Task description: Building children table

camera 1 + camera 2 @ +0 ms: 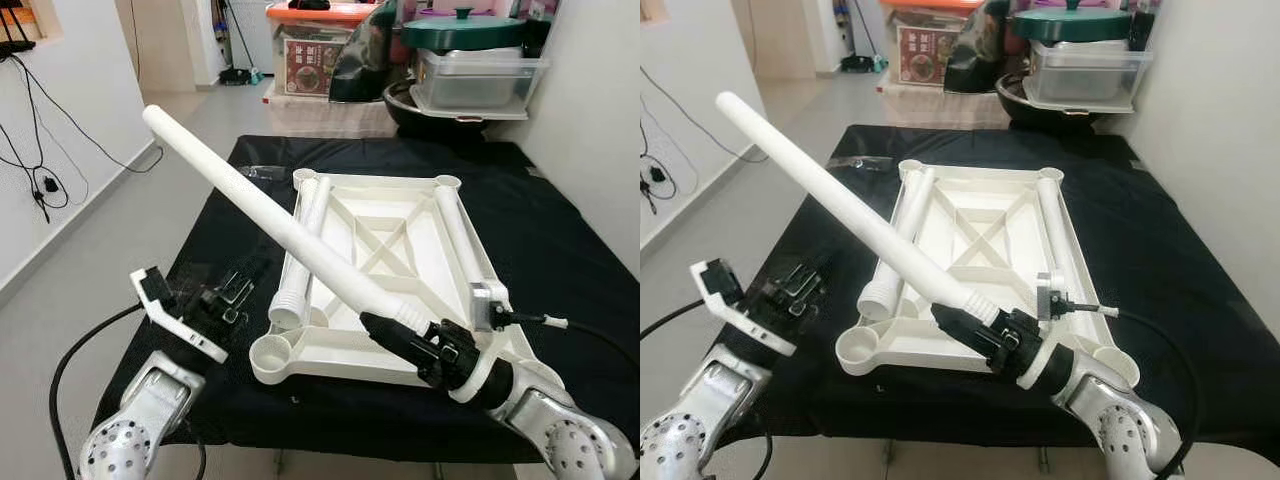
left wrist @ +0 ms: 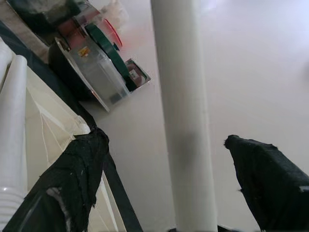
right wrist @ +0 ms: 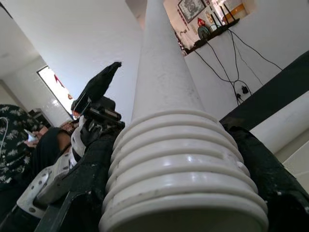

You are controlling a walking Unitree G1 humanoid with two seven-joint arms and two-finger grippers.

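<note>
Your right claw (image 1: 392, 335) clenches the white table leg (image 1: 262, 214)'s threaded end; your left claw (image 1: 238, 285) hangs released beside the upturned tabletop (image 1: 380, 240).

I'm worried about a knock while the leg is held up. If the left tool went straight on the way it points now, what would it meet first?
Probably the raised white table leg: the left tool is open and the leg stands between its fingers, ahead. Depth is unclear.

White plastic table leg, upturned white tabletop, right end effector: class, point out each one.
White plastic table leg (image 1: 262, 214), left eye view, mid-shaft.
Upturned white plastic tabletop (image 1: 330, 352), left eye view, near rim.
Right end effector (image 1: 385, 333), left eye view, fingers shut on the leg's threaded end.
</note>
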